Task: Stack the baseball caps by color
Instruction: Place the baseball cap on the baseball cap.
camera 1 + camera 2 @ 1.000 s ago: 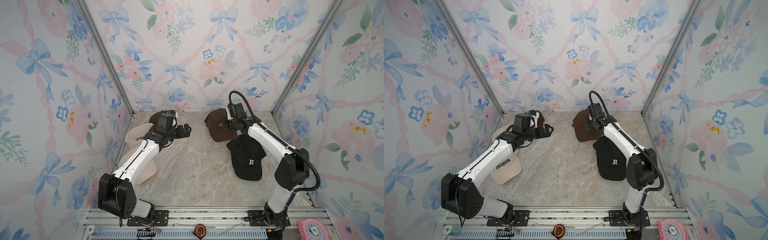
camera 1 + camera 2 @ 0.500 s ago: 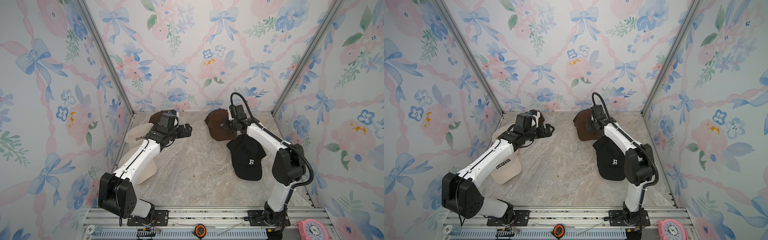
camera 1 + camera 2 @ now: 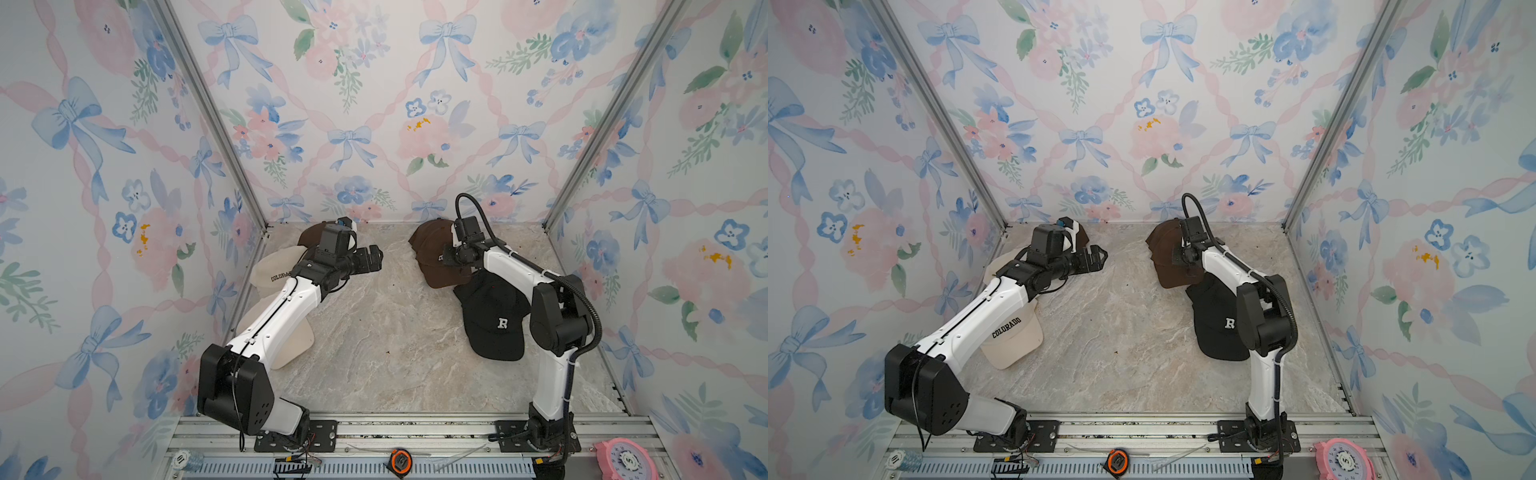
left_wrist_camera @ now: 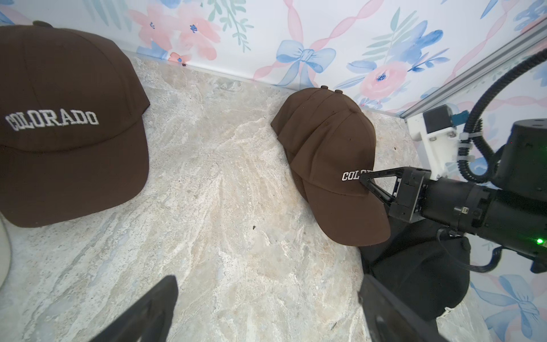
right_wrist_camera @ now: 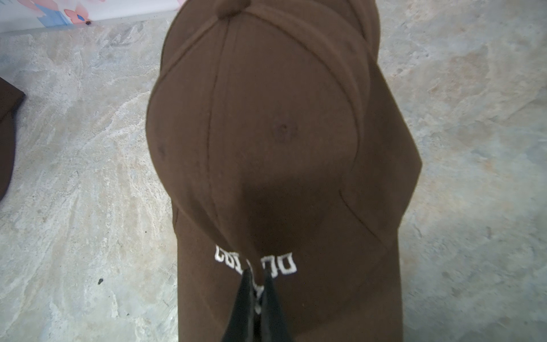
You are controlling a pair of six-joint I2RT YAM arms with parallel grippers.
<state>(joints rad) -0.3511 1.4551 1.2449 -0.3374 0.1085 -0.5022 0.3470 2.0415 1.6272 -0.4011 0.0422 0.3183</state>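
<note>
The right gripper [image 5: 257,284] pinches the lettered front of the top dark brown fabric baseball cap [image 5: 275,142], while the left gripper [image 3: 371,258] hangs spread apart above the marble tabletop [image 3: 374,324].

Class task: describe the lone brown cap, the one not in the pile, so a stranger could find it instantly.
Start at the back wall's left corner, behind the left arm. There sits a single brown cap, beside a cream cap. Unlike the brown pile opposite, it lies alone, unstacked.
</note>
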